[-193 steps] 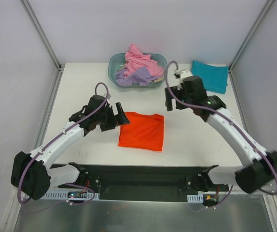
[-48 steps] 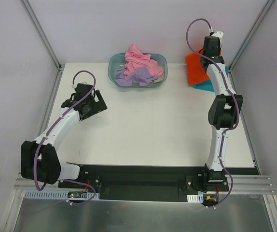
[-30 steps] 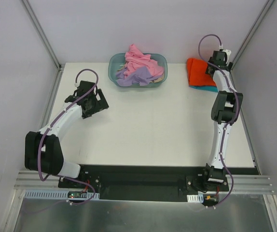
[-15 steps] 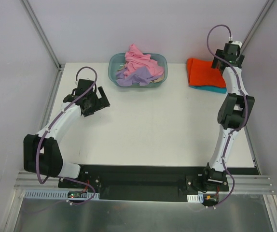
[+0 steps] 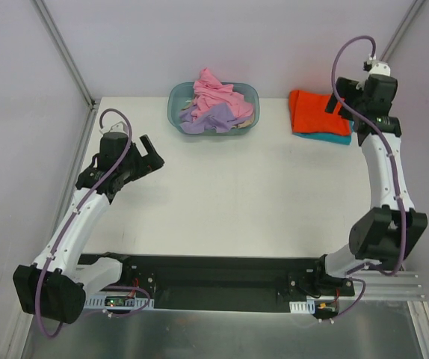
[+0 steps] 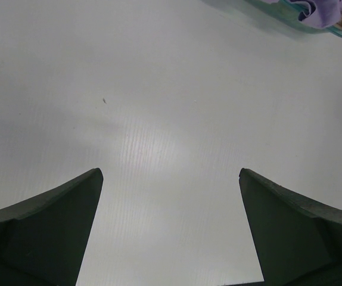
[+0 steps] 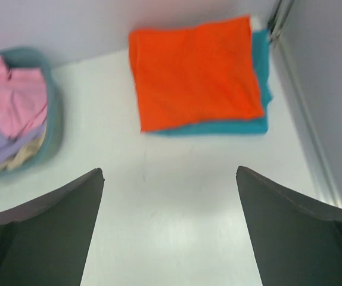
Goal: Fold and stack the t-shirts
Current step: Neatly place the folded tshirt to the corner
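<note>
The right wrist view is showing close up what the left one is missing: the folded orange tee [image 7: 195, 71] lying flat on the teal tee [image 7: 263, 122] at the table's [image 5: 274, 194] far right corner. The left gripper [image 6: 171, 173] and right gripper [image 7: 170, 173] are hanging with fingers spread apart, empty.

— Folded tees?
— Two: orange tee [image 5: 315, 111], teal tee [image 7: 213, 127].
— Tubs?
— One tub [image 5: 173, 105]. Inside, crumpled: one pink tee [image 5: 218, 93], one lavender tee [image 5: 207, 121].
— Arms?
— Two: left arm [image 5: 76, 217], right arm [image 5: 390, 168].
</note>
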